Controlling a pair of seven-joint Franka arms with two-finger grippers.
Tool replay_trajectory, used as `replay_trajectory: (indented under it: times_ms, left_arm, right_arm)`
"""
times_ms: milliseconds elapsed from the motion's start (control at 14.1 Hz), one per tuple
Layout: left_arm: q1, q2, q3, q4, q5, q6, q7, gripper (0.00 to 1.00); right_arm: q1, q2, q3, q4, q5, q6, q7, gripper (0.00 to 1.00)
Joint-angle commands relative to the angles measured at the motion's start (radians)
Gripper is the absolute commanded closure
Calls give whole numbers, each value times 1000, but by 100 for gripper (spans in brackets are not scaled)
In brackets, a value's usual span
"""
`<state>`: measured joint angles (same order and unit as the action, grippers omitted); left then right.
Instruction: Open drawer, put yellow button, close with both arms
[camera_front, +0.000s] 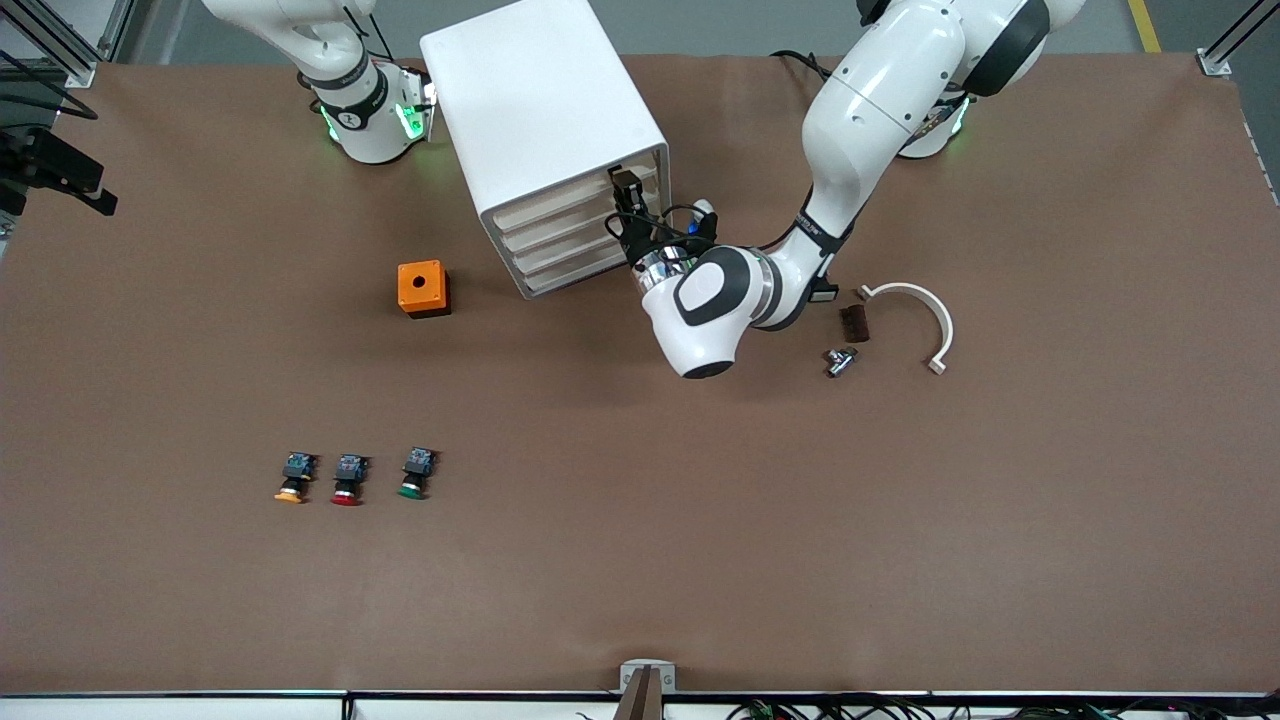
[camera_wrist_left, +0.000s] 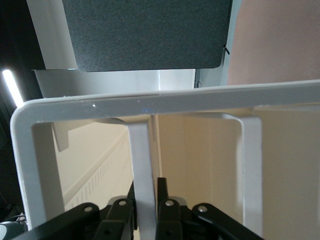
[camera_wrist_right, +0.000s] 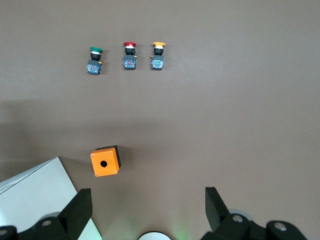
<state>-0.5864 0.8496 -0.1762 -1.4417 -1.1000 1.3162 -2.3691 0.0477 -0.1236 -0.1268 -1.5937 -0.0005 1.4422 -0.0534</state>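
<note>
The left arm's dark two-finger gripper is at the front of the boxy white plastic cabinet, up at the uppermost shallow white tray drawer; in the left wrist view its fingers are pressed onto a vertical white bar of that drawer's front, pinching it. The drawer looks barely out or still in, so opening appears to be the step in hand. To do it well, the pull should likely run straight along the drawer's own slide, which sits at an angle on the brown counter, with the pinch kept firm so the thin bar does not slip; a sideways drag could shift the whole cabinet. The drawer probably needs to come out far enough to leave room for a drop from above. The small push button with the yellow-orange cap lies well apart, much nearer the front camera, beside the red-capped button and the green-capped one. The right arm's gripper waits with its fingers spread, high over the counter near its own base, looking down on the orange box with a hole.
</note>
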Motion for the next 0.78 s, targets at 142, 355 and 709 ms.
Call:
replay_trajectory:
  times_ms: [142,355,709]
  left_arm:
    - [11,5,3,9,-27,-8,-55,94]
    - [46,8,12,10,-49,-8,-56,93]
    - [154,40,15,50,-70,5,-50,91]
  right_arm:
    - [0,15,0,1,-18,-5,3,0]
    - [-6,65,-2,18,-21,-2,-2,0]
    - [-18,188,-5,57,-19,56,-5,0]
